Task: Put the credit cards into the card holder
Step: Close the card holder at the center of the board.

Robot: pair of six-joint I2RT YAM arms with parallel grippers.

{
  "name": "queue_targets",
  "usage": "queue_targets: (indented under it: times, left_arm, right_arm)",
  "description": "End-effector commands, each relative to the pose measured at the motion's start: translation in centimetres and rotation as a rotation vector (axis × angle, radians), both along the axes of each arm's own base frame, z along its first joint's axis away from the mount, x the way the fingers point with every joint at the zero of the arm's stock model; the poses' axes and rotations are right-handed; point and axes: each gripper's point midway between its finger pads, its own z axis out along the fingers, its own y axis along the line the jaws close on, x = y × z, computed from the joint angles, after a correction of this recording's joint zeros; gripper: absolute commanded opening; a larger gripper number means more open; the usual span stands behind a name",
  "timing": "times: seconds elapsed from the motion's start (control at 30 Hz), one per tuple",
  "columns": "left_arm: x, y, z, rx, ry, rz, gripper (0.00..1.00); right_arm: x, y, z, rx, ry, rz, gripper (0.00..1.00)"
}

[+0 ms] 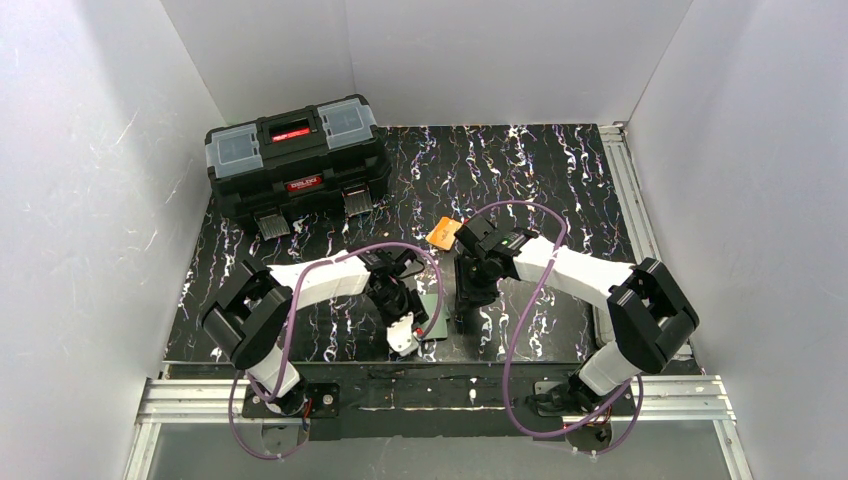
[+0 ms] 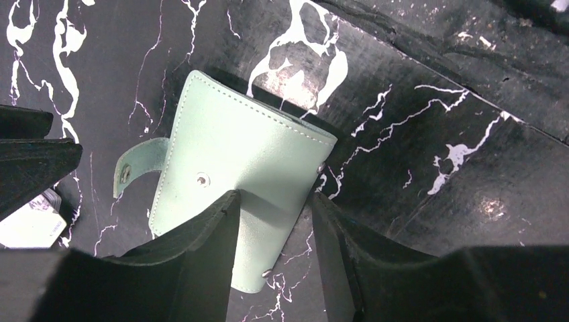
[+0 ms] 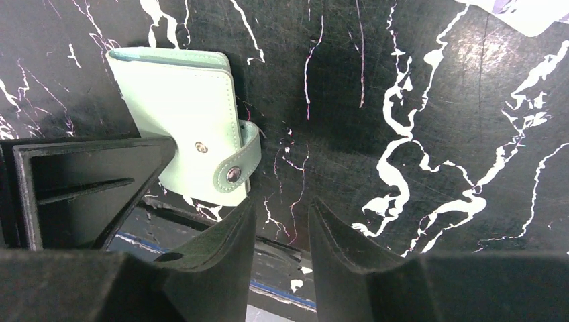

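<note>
The card holder (image 2: pixel 241 154) is a mint-green wallet lying folded shut on the black marbled table, its snap tab (image 2: pixel 137 164) loose. It also shows in the right wrist view (image 3: pixel 181 114) and, dimly, in the top view (image 1: pixel 433 318). My left gripper (image 2: pixel 275 201) is open and low, with one corner of the wallet between its jaws. My right gripper (image 3: pixel 282 208) is open and empty over bare table just beside the wallet. The orange card (image 1: pixel 443 234) lies farther back. A white piece with faint marks (image 3: pixel 530 13) may be the white card; I cannot tell.
A big black toolbox (image 1: pixel 295 165) stands at the back left. The table's front edge (image 3: pixel 282 288) runs close in front of the wallet. White walls enclose three sides. Both grippers (image 1: pixel 408 318) (image 1: pixel 463 312) crowd together at the front middle.
</note>
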Motion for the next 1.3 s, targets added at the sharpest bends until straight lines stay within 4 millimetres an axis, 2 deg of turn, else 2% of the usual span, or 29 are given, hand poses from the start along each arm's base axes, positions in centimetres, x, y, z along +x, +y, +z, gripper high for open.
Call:
queue_targets:
  times: [0.0,0.1,0.3,0.6,0.77,0.93,1.1,1.27]
  left_arm:
    - [-1.6,-0.3,0.4,-0.016,0.080,0.049,0.42]
    - [-1.5,-0.7,0.7,-0.023,0.085,0.080,0.40]
    - [-1.7,-0.2,0.2,-0.044,0.058,0.122,0.34]
    - [-2.0,0.3,0.0,-0.070,0.030,0.145,0.31]
    - [-1.9,0.1,0.0,-0.091,0.021,0.149,0.30]
    - [-1.8,0.0,0.1,-0.113,0.007,0.148,0.29]
    - [-1.8,0.1,0.0,-0.114,-0.002,0.147,0.29]
    - [-1.5,0.0,0.0,-0.110,-0.013,0.146,0.29]
  right_arm:
    - [0.3,0.4,0.9,0.036,-0.026,0.020,0.42]
    - [0.5,0.5,1.2,0.033,-0.028,0.023,0.44]
    - [0.1,1.2,2.1,0.063,-0.040,0.055,0.61]
    - [0.1,3.0,2.9,0.047,-0.064,0.117,0.61]
    - [0.0,4.0,2.5,0.031,-0.056,0.154,0.63]
    - [0.2,3.4,1.7,-0.031,-0.053,0.146,0.53]
    - [0.1,3.3,1.2,-0.035,-0.046,0.139,0.37]
    - [0.1,3.2,1.2,-0.041,-0.046,0.140,0.34]
